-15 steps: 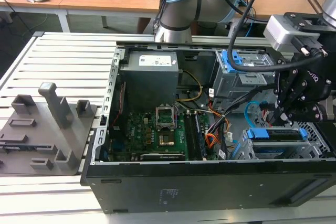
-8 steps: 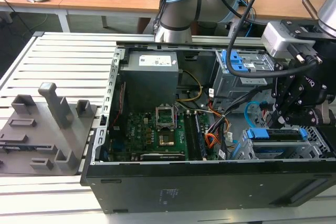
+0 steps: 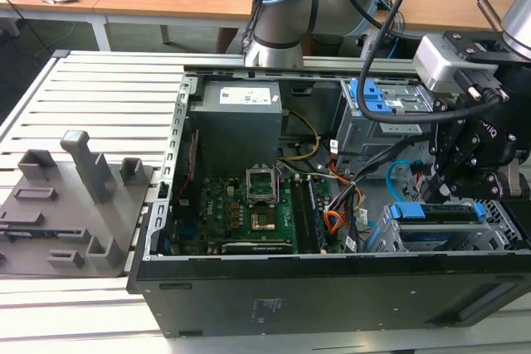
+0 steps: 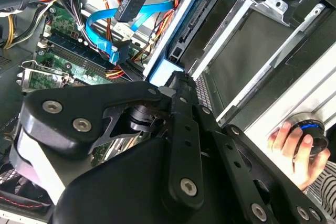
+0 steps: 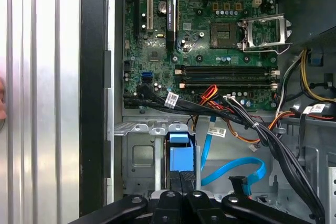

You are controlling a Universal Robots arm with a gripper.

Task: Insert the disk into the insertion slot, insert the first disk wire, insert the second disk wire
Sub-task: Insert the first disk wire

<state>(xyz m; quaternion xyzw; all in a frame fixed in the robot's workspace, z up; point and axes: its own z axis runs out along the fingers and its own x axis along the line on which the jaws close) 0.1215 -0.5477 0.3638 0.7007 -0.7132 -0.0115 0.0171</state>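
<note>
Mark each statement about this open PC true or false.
1. The disk sits in the slot. True.
2. The blue cable is plugged into the disk. False: its end lies loose, apart from the disk.
3. The gripper is over the CPU socket. False: it is at the disk's blue carrier.
4. A hand is on a knob. True.
</note>
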